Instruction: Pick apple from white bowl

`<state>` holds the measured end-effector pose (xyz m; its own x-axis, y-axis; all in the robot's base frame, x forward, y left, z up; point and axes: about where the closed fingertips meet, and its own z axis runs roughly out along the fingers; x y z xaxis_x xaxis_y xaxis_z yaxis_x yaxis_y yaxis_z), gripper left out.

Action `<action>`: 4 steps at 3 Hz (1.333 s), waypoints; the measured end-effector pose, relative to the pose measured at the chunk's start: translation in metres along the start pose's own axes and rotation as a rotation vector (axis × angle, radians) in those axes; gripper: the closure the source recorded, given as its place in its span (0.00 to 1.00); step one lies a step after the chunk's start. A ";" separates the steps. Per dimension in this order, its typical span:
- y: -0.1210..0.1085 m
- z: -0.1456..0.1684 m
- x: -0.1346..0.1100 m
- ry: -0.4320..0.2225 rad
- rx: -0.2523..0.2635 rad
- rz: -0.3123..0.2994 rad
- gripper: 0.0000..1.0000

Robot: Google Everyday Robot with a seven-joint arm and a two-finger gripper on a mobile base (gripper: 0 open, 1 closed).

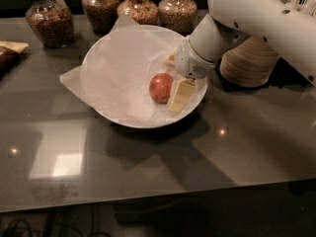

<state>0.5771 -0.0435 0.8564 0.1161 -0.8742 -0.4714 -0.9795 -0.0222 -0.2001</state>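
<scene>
Working from the near edge, we find the white bowl (129, 122) mid-worktop, toward the far edge. The apple (161, 88) lies inside it, not lifted. The gripper (173, 83) is down in the bowl, spread wide, one finger (180, 94) just right of the apple. Nothing is gripped; closing and lifting remain. Jars (139, 9) line the far edge.

One camera looks down over the desk (148, 172) from close by; the hand (178, 97) sits in the white bowl (143, 126).
</scene>
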 end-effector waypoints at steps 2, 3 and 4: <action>-0.002 0.004 0.006 -0.002 0.003 0.012 0.16; -0.003 0.005 0.007 -0.005 0.005 0.020 0.17; -0.004 0.006 0.008 -0.007 0.005 0.027 0.18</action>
<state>0.5830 -0.0475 0.8481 0.0904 -0.8712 -0.4825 -0.9814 0.0043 -0.1917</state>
